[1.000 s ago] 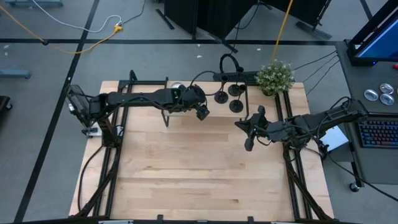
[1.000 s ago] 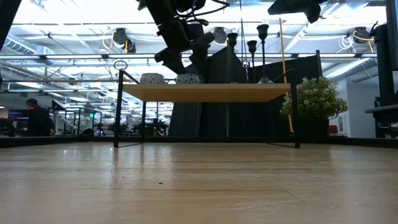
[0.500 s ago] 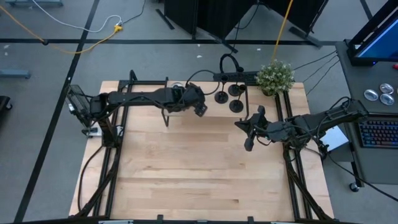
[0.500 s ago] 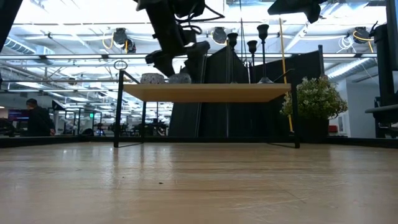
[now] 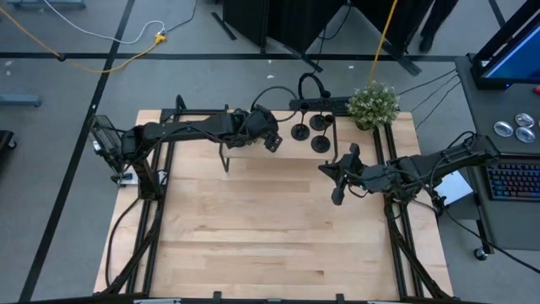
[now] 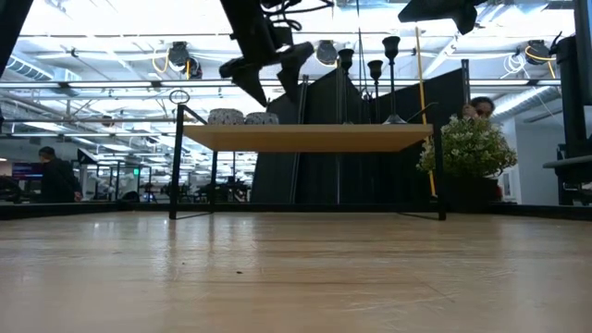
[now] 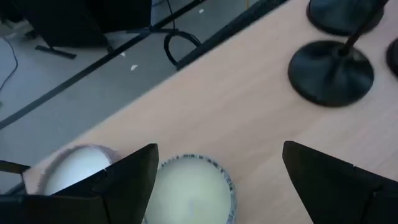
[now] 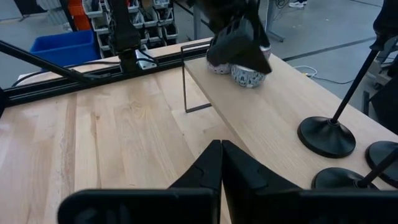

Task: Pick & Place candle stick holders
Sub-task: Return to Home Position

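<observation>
Three black candle stick holders [image 5: 314, 133], each a round base with a thin stem and a cup, stand on their bases at the right end of a raised wooden shelf [image 6: 305, 137] by the table's far edge. In the low view the holders [image 6: 375, 69] rise above the shelf. My left gripper [image 5: 272, 141] hovers open over the shelf, left of the holders and above two white candles [image 6: 242, 117]. Both candles show below its spread fingers [image 7: 124, 180]. My right gripper [image 5: 325, 171] waits shut in the air near the shelf's right end.
A potted plant [image 5: 373, 103] stands at the shelf's far right corner. The shelf rests on thin black wire legs [image 8: 186, 81]. Bare wooden tabletop [image 5: 270, 228] spreads in front of the shelf. A person shows behind the plant [image 6: 479, 107].
My left gripper has risen from just over the candles and drawn a little toward the table's far edge, rolling its wrist, still open. The candle nearer the holders now sits slightly closer to the other candle.
</observation>
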You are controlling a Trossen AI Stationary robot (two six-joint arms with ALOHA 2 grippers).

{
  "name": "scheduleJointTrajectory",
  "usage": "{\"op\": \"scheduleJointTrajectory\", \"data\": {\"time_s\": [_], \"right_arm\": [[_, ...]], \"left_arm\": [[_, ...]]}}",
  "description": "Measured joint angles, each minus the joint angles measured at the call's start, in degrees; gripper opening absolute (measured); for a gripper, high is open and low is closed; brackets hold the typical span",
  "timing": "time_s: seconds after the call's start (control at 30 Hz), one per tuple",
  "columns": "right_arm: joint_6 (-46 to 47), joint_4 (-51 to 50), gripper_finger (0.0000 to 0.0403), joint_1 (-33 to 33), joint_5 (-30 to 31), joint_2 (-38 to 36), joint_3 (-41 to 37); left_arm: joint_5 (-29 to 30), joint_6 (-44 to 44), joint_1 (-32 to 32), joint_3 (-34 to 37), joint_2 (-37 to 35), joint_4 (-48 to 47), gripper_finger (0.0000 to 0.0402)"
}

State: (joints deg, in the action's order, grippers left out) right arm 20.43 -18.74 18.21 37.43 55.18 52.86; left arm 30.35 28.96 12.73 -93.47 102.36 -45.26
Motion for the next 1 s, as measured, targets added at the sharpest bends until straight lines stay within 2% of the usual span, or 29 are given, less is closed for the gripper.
{"op": "scheduleJointTrajectory", "data": {"time_s": [0.33,0.47,0.57,0.67,0.77,1.0], "right_arm": [[0.1,-0.8,0.0,0.0,0.0,0.0,0.0],[-0.1,-2.1,0.0,0.0,0.0,0.0,0.0],[-0.3,-4.0,0.0,0.0,-0.1,-0.1,0.0],[-0.2,-5.3,0.0,0.0,-0.1,-0.8,0.0],[-0.2,-7.0,0.0,0.0,-0.1,-2.3,0.0],[-0.2,-11.1,0.0,0.0,-0.9,-7.8,0.0]], "left_arm": [[-0.3,-6.7,-2.9,-8.7,0.0,-2.9,0.0351],[-3.9,-13.6,-4.9,-14.0,-0.9,-7.2,0.0351],[-6.9,-15.0,-6.1,-13.9,-3.4,-8.2,0.0351],[-7.4,-14.9,-7.1,-10.9,-7.2,-8.2,0.0351],[-5.8,-13.8,-8.0,-4.9,-12.9,-7.5,0.0351],[-1.4,-7.4,-13.0,16.2,-31.4,1.2,0.0351]]}}
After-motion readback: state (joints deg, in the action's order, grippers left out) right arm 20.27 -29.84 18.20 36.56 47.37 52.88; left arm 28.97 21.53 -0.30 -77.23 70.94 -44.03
